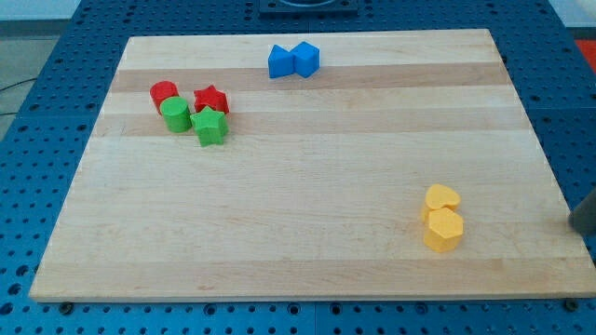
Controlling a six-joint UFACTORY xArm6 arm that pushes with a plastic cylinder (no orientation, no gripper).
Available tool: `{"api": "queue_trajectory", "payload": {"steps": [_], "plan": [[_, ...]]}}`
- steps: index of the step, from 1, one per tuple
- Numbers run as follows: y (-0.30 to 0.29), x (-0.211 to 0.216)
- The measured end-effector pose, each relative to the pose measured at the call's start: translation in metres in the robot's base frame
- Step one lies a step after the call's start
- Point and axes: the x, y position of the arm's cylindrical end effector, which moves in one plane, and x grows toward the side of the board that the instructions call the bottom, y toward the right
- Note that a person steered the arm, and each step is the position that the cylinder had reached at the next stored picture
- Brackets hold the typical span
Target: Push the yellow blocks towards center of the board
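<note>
Two yellow blocks sit touching at the view's lower right: a yellow heart-shaped block [441,199] and, just below it, a yellow hexagonal block [443,229]. The dark rod enters at the view's right edge; my tip [575,223] is at the board's right edge, well to the right of the yellow blocks and apart from them.
A red cylinder [164,93], a green cylinder [175,115], a red star [211,100] and a green star [211,127] cluster at the upper left. Two blue blocks [293,60] touch near the top middle. The wooden board [298,214] lies on a blue perforated table.
</note>
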Motion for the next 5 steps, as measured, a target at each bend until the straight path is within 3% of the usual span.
{"api": "queue_trajectory", "payload": {"steps": [4,5], "plan": [[-0.112,0.042],[-0.143,0.021]]}}
